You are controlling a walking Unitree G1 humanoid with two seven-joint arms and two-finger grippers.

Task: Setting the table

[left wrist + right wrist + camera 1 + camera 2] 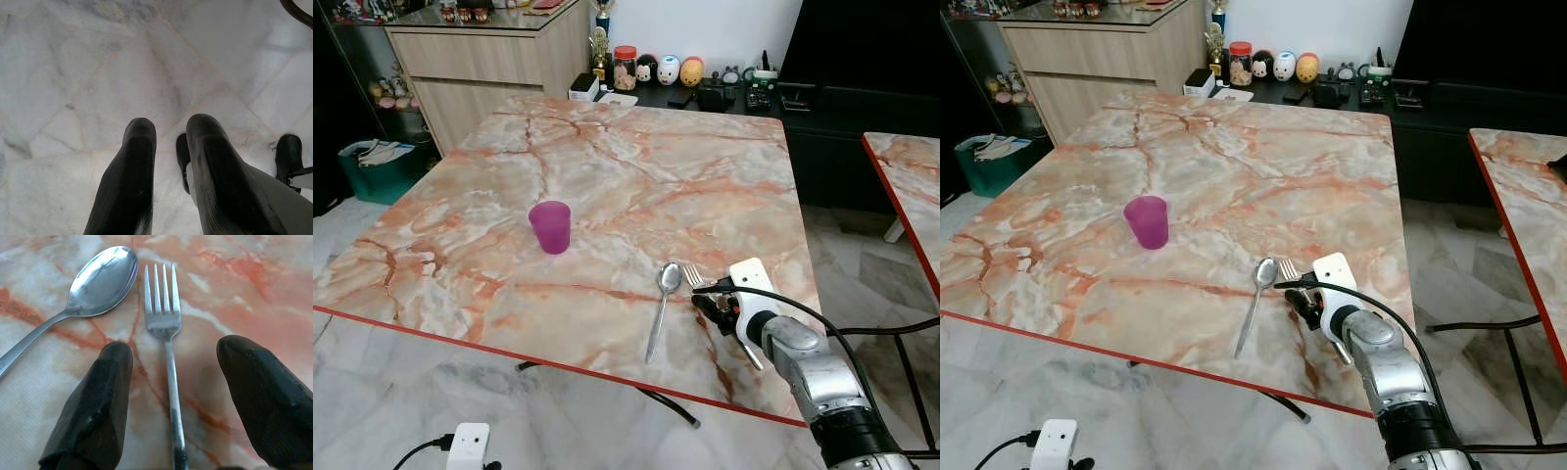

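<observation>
Right wrist view looks straight down the right gripper (pixel 168 396), whose two black fingers (pixel 93 406) stand spread apart with the fork (pixel 166 333) lying flat on the marble between them. Neither finger touches the handle, so the gripper is released, not grasping; it sits low over the fork, either having just set it down or lined up to nudge it. The tines point away from the wrist, and just beside them rests the bowl of the spoon (pixel 100 279), its handle running off at an angle.

From the head cameras, the right gripper (pixel 717 299) hovers near the close right corner of the worktop (pixel 636 176), its silver forearm reaching in from below. Spoon (pixel 662 308) and fork (pixel 695 277) lie side by side there, handles toward the near red edge, which reads as a diner's place being laid out on this side. They are not quite parallel, so straightening may still be wanted.

Left wrist view shows the left gripper (pixel 168 166) hanging idle over the pale tiled floor, fingers only slightly parted and holding nothing.

Further in, a purple cup (pixel 550 226) stands upright and well apart from the cutlery, toward the middle-left. Beyond the far edge, a dark sideboard carries small figurines (pixel 668 69) and a jar.
</observation>
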